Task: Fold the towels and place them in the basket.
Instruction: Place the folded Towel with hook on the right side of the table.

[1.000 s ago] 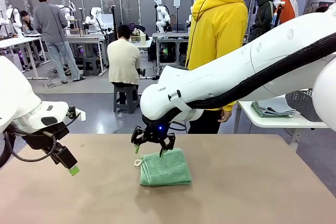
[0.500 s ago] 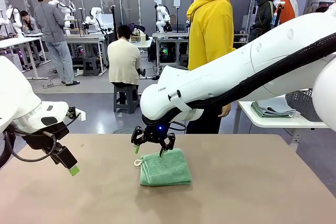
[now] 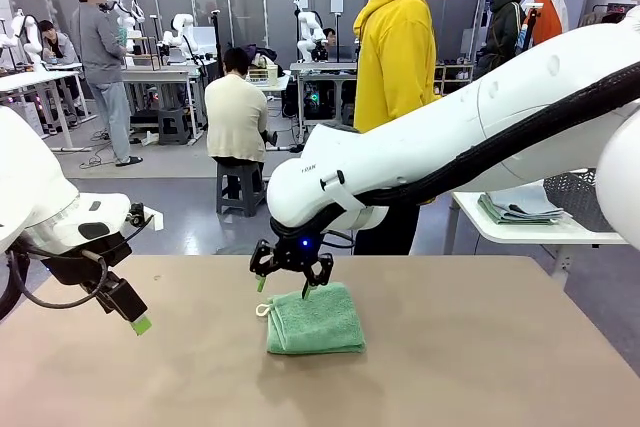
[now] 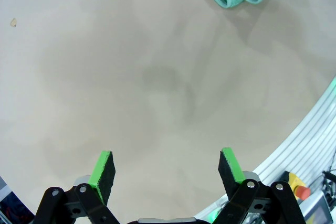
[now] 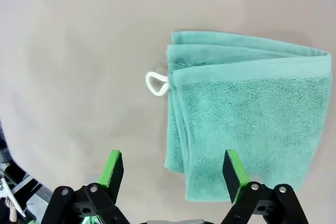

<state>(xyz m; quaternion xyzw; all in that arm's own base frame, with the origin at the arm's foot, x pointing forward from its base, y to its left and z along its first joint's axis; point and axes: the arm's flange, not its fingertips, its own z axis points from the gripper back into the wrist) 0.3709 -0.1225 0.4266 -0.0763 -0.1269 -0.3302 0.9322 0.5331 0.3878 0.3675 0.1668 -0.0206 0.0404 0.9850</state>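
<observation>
1. Right wrist view: the mint towel (image 5: 252, 119) is found folded in layers on the desk (image 5: 79, 51), right of centre, white loop (image 5: 156, 83) at its left edge.
2. The right hand (image 5: 173, 169) is spread above the lower left corner, nothing grasped; the left hand (image 4: 168, 166) is likewise released over bare desk.
3. The cloth is judged light, soft and limp; a pinch through all layers at the stacked edge is advised.
4. Fingertip contact cannot be confirmed. A dark lattice basket (image 3: 572, 197) is cut off by the arm at the front view's right edge.
</observation>
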